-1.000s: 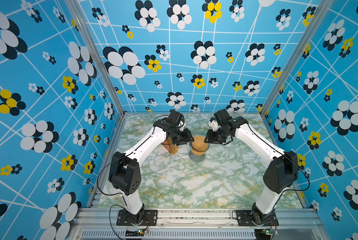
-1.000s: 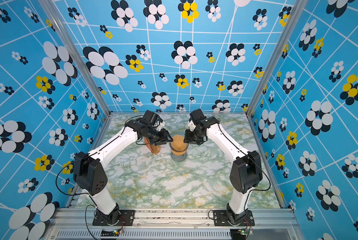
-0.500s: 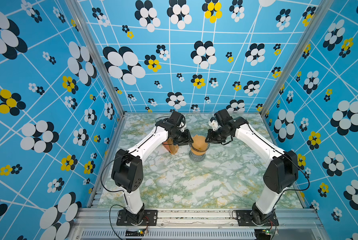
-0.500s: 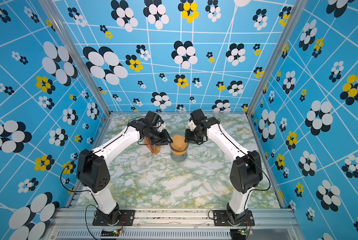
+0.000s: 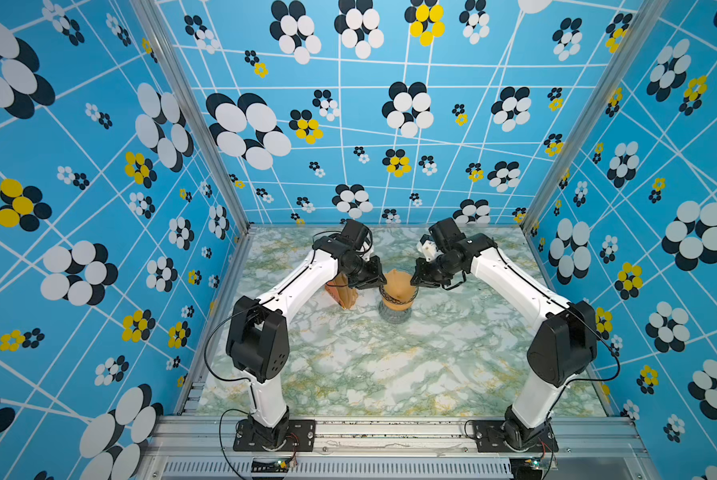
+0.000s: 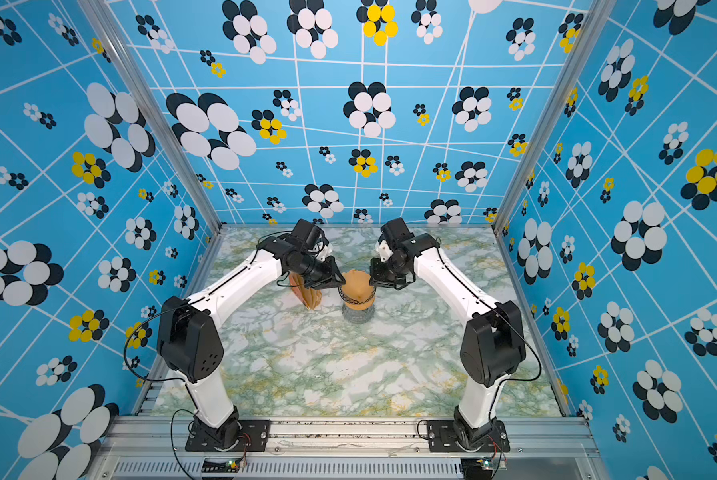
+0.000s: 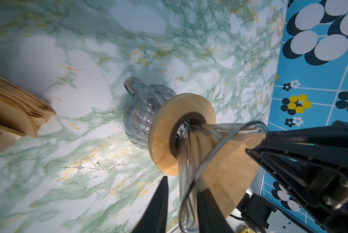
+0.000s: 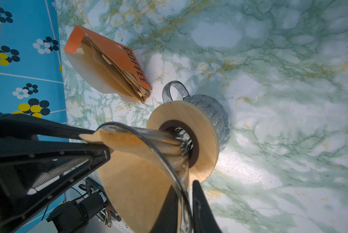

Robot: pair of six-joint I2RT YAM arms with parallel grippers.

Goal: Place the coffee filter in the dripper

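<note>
Nearest, the front of the marble table (image 5: 390,374) is bare. Further in stands a glass jug (image 5: 394,318) with a wooden ring (image 7: 169,121) on top, and the dripper (image 5: 398,293) sits upright in the ring's hole. The coffee filter (image 5: 397,282) is inside the dripper, but its top edge pokes up over the glass rim, so it looks like it is not pushed down all the way. The right gripper (image 8: 184,187) is clenched on the dripper's rim, with the paper pinched against the glass. The left gripper (image 7: 181,187) has one finger on each side of the rim across from it, and I cannot tell if it squeezes. To do this well, I think both claws should press softly, so the thin paper does not tear and the glass does not tip, then slide the paper down flat on the wall. Just beside the jug lies the orange packet (image 8: 116,50) of spare papers; leave it alone
</note>
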